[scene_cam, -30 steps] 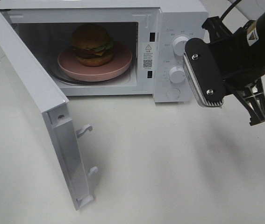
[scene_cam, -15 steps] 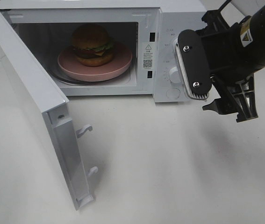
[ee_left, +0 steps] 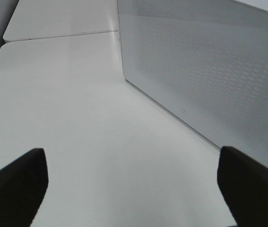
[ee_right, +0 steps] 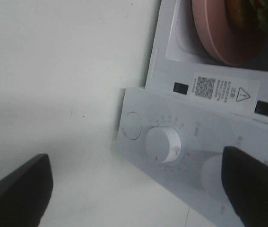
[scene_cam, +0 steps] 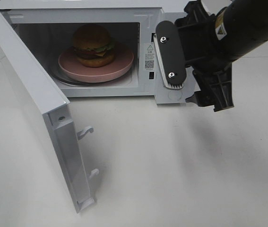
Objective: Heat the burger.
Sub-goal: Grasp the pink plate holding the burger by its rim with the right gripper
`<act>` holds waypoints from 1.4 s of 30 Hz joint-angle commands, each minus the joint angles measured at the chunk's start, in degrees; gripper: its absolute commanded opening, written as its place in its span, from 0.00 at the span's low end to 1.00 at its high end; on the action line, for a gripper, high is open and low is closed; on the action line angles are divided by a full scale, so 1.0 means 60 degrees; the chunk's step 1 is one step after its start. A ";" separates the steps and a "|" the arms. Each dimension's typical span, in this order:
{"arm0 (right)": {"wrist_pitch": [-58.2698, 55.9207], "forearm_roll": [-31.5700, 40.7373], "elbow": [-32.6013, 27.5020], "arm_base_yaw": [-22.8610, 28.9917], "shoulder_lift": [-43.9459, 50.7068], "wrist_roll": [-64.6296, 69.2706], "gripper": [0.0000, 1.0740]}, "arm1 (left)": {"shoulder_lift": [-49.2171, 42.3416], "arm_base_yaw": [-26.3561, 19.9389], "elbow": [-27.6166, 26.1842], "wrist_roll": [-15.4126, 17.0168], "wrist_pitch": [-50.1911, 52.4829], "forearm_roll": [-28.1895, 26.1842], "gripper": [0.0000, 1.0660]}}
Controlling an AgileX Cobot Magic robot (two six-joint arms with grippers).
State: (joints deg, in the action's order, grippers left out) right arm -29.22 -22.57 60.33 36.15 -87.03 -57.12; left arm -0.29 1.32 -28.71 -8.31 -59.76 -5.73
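The glossy golden-bunned burger (scene_cam: 93, 45) sits on a flat pink round plate (scene_cam: 124, 65) inside the white microwave oven (scene_cam: 77, 4). Its hinged white door (scene_cam: 30, 94) stands wide open on the left.

The right gripper (scene_cam: 196, 97), jaws apart and empty, hangs before the round white dial (ee_right: 163, 144), right of the cavity.

The left gripper (ee_left: 134, 189), jaws also apart, faces the door's outer side, so it is probably the nearer arm to swing it shut across the bare white tabletop (scene_cam: 171, 165).

White matte tabletop (scene_cam: 171, 179), evenly lit, with soft grey shadows lying in front of the white microwave (scene_cam: 169, 12); a seam (ee_left: 63, 36) beside the microwave joins a second white tabletop (ee_left: 63, 16).
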 commanded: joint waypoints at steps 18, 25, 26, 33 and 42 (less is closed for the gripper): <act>0.0334 0.0000 0.2063 0.0726 -0.2091 0.0258 0.82 | -0.0172 -0.0019 0.0029 -0.0010 0.0029 -0.0048 0.84; 0.0372 0.0000 0.2492 0.0917 -0.2559 0.0258 0.81 | -0.0172 -0.0019 0.0029 -0.0010 0.0029 -0.0048 0.84; 0.0372 0.0000 0.2655 0.0917 -0.2722 0.0267 0.81 | -0.0172 -0.0019 0.0029 -0.0010 0.0029 -0.0048 0.84; 0.0439 0.0010 0.3008 0.0917 -0.3123 0.0286 0.80 | -0.0172 -0.0019 0.0029 -0.0010 0.0029 -0.0048 0.84; 0.0554 0.0029 0.3734 0.0917 -0.4020 0.0649 0.79 | -0.0172 -0.0019 0.0029 -0.0010 0.0029 -0.0048 0.84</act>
State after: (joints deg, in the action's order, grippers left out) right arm -26.59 -22.69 81.30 41.48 -109.84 -54.20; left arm -0.29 1.32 -28.71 -8.31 -59.76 -5.73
